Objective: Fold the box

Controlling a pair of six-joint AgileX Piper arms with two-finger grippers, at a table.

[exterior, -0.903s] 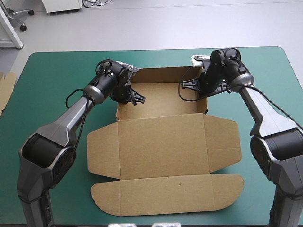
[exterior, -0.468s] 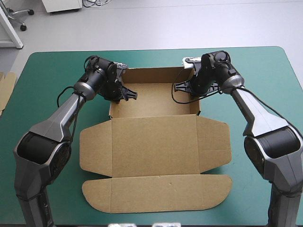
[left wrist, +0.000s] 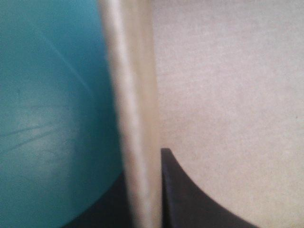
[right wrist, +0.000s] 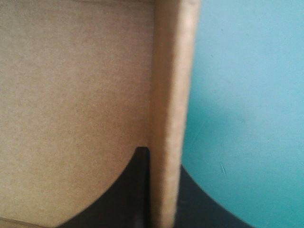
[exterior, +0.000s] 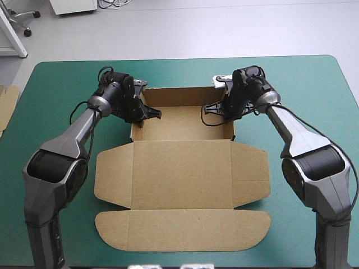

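Note:
The brown box (exterior: 182,174) lies on the teal-green cover as an open tray (exterior: 182,123) at the far side, with its lid and flaps spread flat toward the near edge. My left gripper (exterior: 140,115) is shut on the tray's left wall. In the left wrist view that wall's edge (left wrist: 135,118) runs up between the black fingers (left wrist: 190,199) of this gripper (left wrist: 142,190). My right gripper (exterior: 224,109) is shut on the right wall. The right wrist view shows this wall (right wrist: 171,95) pinched in the right gripper (right wrist: 161,190), tray floor on one side, cover on the other.
An edge of more brown board (exterior: 7,106) shows at the table's left edge. Bare teal-green cover (exterior: 314,157) lies to the right of the box and a narrower strip (exterior: 61,101) to its left. The lid's rounded flap (exterior: 182,230) reaches close to the near edge.
The whole box has slid to the left across the cover. Both grippers moved with it, each still holding its side wall of the tray.

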